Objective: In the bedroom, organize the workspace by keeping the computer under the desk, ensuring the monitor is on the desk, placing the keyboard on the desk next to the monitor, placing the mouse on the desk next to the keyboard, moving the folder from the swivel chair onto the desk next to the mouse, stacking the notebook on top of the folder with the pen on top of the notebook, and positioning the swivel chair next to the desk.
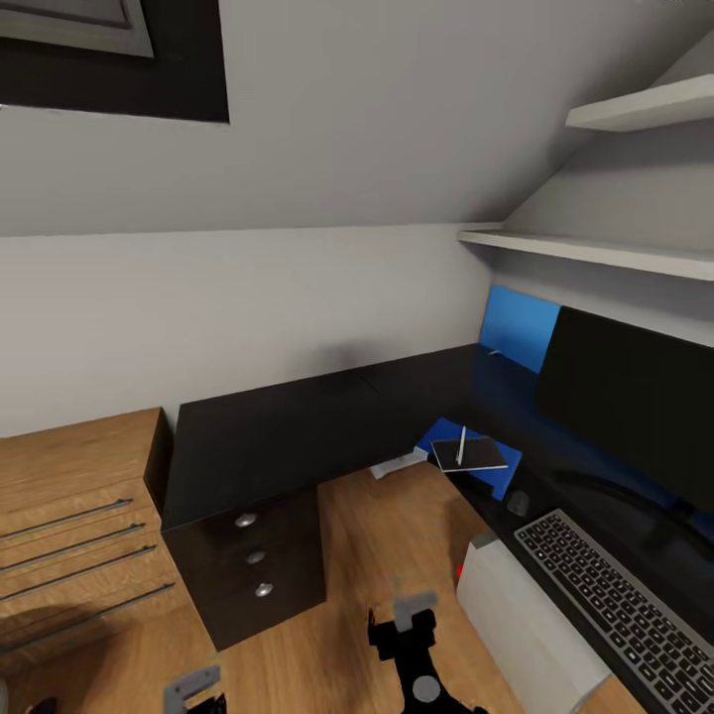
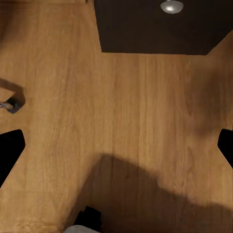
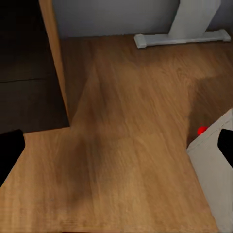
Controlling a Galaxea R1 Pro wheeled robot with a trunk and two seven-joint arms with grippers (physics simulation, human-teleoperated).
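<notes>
The black desk (image 1: 297, 426) runs along the wall and turns right, with its drawer unit (image 1: 253, 560) and white T-foot leg (image 3: 184, 34). On its right wing stand the monitor (image 1: 635, 407) and the keyboard (image 1: 615, 600). A small dark mouse (image 1: 518, 503) lies beyond the keyboard. Past it lies the blue folder (image 1: 441, 433) with the notebook (image 1: 476, 456) and pen (image 1: 462, 446) stacked on it. The pale computer (image 1: 526, 625) with a red light stands on the floor under the desk. The swivel chair is out of view. My left gripper (image 2: 116, 148) and right gripper (image 3: 116, 148) hang open over the floor, empty.
A light wooden drawer unit (image 1: 69, 535) stands left of the desk. White shelves (image 1: 595, 248) hang over the monitor, and a blue panel (image 1: 521, 327) leans in the corner. Wood floor (image 1: 377, 545) lies between the drawer unit and the computer.
</notes>
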